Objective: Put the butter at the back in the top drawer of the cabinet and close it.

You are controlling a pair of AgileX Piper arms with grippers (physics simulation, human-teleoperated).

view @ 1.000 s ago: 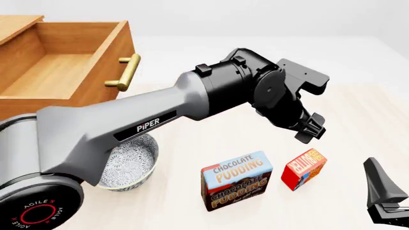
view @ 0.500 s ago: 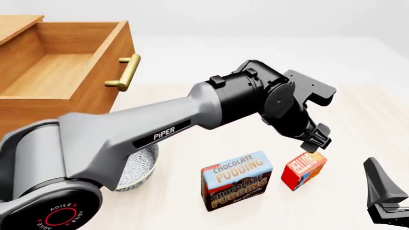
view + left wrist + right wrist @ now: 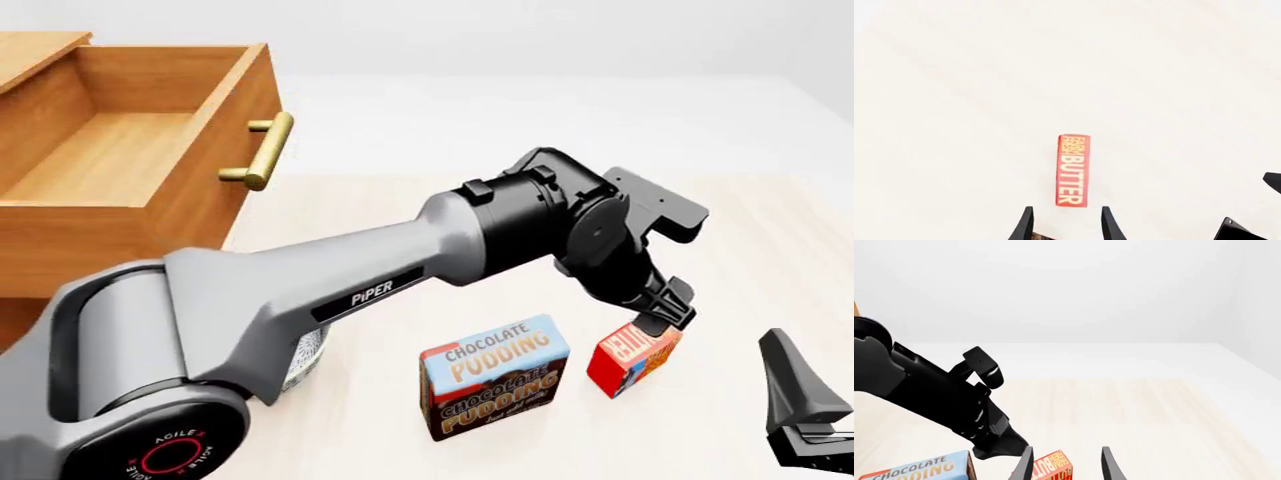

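The table (image 3: pixel 441 215) is pale, light-wood in tone. On it stands the wooden cabinet (image 3: pixel 94 255) at the left, its top drawer (image 3: pixel 134 150) pulled open. Nearer the front stand the Chocolate Pudding box (image 3: pixel 494 378) and — just to its right, apart from it — the butter (image 3: pixel 634 360). A patterned bowl (image 3: pixel 311 352) sits left of the pudding, mostly hidden.

Bowl (image 3: pixel 311 352) mostly hidden behind left arm; cabinet (image 3: pixel 80 250) cropped.
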